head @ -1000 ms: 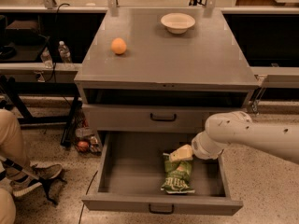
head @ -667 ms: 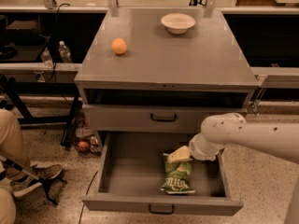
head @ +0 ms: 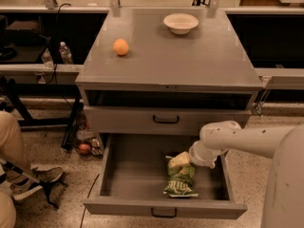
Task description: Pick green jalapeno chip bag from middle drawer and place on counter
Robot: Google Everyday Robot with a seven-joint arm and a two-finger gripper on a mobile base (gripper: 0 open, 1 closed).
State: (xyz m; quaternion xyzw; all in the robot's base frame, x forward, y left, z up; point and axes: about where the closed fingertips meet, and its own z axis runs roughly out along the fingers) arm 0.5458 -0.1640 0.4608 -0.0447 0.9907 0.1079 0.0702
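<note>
The green jalapeno chip bag [head: 181, 180] lies on the floor of the open middle drawer [head: 134, 171], right of centre and near the front panel. My gripper [head: 179, 160] is down inside the drawer, at the bag's far top end but still above it, open and coming down. My white arm [head: 237, 137] reaches in from the right over the drawer's right wall. The grey counter [head: 167, 57] is the cabinet's top, above and behind the drawer.
An orange fruit [head: 120, 47] sits left on the counter and a white bowl [head: 180, 23] at its back right. A shut slimmer drawer front [head: 166, 119] is above the open drawer. A seated person's legs [head: 14, 175] are at the left. Bottles [head: 65, 54] and a red object [head: 84, 148] are left of the cabinet.
My arm has shifted a little to the left and the gripper has come down closer to the bag's top end. The bag has not moved.
</note>
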